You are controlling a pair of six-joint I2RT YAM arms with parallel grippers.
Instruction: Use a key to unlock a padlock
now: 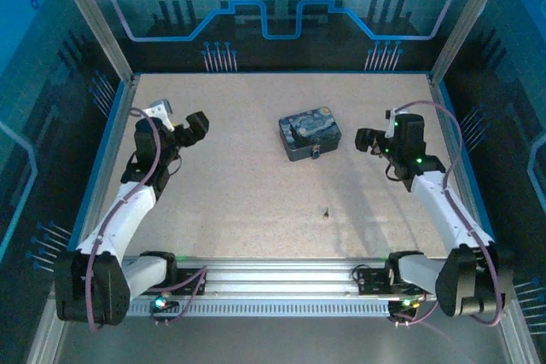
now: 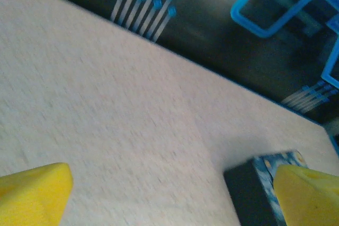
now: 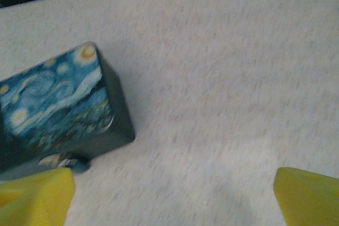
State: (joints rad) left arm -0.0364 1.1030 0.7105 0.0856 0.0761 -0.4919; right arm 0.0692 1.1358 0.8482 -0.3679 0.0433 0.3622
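Note:
The padlock (image 1: 316, 153) is a tiny dark thing hanging at the front face of the painted tin (image 1: 309, 135), mid-table. In the right wrist view the padlock (image 3: 79, 163) shows as a small bluish knob under the tin's (image 3: 58, 104) lower edge. The key (image 1: 325, 210) is a dark speck lying alone on the table, nearer than the tin. My left gripper (image 1: 198, 126) hovers left of the tin, open and holding nothing. My right gripper (image 1: 368, 141) hovers just right of the tin, jaws wide and nothing between them.
The beige table (image 1: 239, 185) is bounded by a blue rim and dark walls. In the left wrist view a corner of the tin (image 2: 254, 189) sits beside my right yellow fingertip (image 2: 310, 194). Bare surface lies between both pairs of fingers.

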